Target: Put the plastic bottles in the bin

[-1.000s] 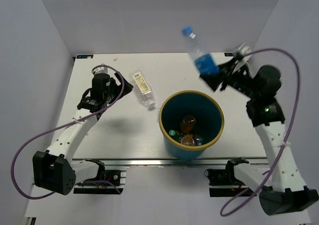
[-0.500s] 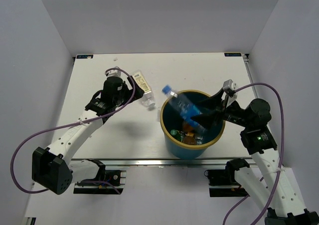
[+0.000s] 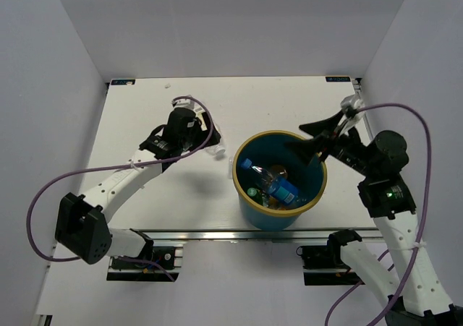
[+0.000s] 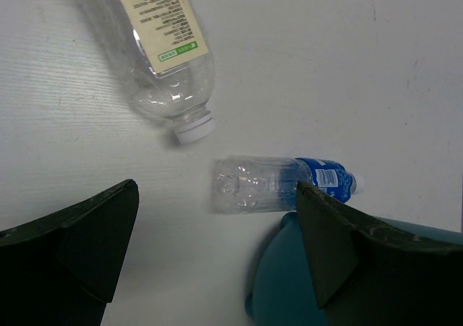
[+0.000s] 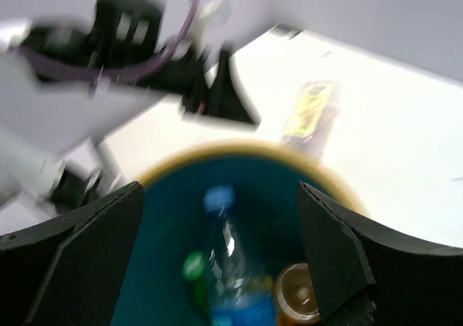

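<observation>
Top external: the bin point(image 3: 275, 133) holds the blue-labelled bottle point(image 3: 278, 189), a green bottle point(image 3: 251, 193) and an orange bottle point(image 3: 277, 173). The cream-labelled bottle point(image 4: 155, 37) lies on its side on the table point(image 3: 145, 123) just left of the bin, cap toward the bin. The left gripper point(image 3: 206, 144) hovers over it with jaws spread wide and nothing between them; the bottle sits just ahead of the fingertips. The right gripper point(image 3: 311, 139) is above the bin's far-right rim, jaws apart, empty. Left wrist also shows a clear blue-labelled bottle by the bin's outer wall — cannot tell if it's the one seen inside. The cream-labelled bottle looks empty, so likely light, thin-walled, smooth and easily dented. Best hold is probably across the flat sides at the label — not the tapering neck.
</observation>
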Robot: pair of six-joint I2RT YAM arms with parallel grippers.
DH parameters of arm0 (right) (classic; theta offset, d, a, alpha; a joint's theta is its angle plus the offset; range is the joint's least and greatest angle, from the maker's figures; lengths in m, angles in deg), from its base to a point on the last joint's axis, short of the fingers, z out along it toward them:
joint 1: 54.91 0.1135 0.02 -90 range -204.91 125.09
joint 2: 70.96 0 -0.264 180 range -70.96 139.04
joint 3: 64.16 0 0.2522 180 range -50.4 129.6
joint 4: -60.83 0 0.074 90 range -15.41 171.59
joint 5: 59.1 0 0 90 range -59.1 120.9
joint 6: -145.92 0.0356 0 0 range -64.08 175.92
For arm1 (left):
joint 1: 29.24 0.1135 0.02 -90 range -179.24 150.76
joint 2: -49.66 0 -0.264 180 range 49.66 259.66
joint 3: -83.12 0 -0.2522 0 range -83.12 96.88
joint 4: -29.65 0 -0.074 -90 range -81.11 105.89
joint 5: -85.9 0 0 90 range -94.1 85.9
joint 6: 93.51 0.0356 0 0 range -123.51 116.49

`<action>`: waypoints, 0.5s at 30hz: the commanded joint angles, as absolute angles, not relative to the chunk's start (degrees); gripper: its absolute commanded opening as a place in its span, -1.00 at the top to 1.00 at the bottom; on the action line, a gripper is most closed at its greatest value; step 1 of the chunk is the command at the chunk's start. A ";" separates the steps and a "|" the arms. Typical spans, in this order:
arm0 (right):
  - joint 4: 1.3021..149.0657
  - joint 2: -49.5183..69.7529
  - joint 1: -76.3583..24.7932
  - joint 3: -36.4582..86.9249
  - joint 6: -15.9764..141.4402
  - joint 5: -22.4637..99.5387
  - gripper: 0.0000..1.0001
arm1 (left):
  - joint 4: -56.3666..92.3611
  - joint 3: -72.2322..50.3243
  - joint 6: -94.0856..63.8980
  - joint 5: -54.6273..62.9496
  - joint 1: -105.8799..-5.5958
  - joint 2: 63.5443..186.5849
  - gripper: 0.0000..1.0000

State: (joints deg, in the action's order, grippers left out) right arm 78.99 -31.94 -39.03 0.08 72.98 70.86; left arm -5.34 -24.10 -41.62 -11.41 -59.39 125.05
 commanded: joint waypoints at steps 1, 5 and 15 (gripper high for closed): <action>87.73 -28.26 -38.83 11.01 75.96 50.70 -0.79 | -5.20 -19.06 -35.44 -11.67 -61.58 127.34 -0.96; 92.94 -23.42 -38.91 18.15 75.69 39.53 -0.79 | -2.83 -14.23 -28.92 -7.63 -62.64 131.90 -0.96; 97.96 -25.34 -42.77 14.47 77.10 23.77 -0.79 | -5.53 -6.14 -16.70 -1.03 -66.15 142.55 -0.96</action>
State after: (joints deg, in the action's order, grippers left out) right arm 96.08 -22.50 -41.22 15.12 75.67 29.07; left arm -3.68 -9.21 -21.86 -4.53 -65.25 142.12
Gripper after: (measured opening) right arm 0.895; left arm 0.983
